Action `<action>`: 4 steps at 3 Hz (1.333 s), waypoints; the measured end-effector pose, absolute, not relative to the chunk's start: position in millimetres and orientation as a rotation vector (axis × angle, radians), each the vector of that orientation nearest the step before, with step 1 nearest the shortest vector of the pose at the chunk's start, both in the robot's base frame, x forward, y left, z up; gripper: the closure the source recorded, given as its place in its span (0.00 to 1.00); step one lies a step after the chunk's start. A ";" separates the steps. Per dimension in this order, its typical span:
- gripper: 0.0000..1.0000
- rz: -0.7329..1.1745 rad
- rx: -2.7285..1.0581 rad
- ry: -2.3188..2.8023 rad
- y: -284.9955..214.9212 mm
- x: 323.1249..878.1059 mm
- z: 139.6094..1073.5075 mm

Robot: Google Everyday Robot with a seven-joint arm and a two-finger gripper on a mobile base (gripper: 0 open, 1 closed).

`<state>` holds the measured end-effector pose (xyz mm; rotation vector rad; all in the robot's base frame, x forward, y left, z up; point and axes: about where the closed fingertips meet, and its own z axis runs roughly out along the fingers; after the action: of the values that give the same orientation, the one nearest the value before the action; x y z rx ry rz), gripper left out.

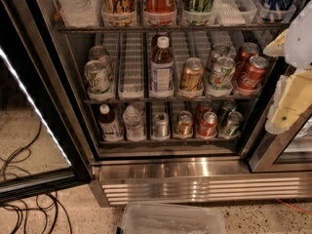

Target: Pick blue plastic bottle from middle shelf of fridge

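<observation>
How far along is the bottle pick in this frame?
Done: the fridge door stands open, exposing the middle shelf. In hand: the gripper is at the fridge's right edge, apart from the blue plastic bottle. Left: reach in, grasp the bottle, which stands upright among soda cans, and lift it out.

blue plastic bottle: clear glossy plastic, smooth white cap, pale label.
middle shelf: dark wire rack, matt white slotted plastic trays.
soda cans: glossy printed metal.
fridge: brushed stainless steel, shiny ribbed grille.
glass door: clear glass, black frame.
gripper: at the right edge, smooth white and cream plastic.
bin: translucent frosted plastic.
</observation>
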<state>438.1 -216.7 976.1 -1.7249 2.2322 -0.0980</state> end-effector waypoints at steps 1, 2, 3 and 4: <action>0.00 -0.098 -1.725 2.232 -216.6 438.1 976.1; 0.00 -0.098 -1.694 2.224 -213.1 437.5 975.1; 0.00 -0.060 -1.648 2.210 -196.0 432.7 962.5; 0.00 0.056 -1.701 2.183 -167.4 430.0 945.3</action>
<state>430.0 -167.4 945.3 -1.7010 2.1833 0.0562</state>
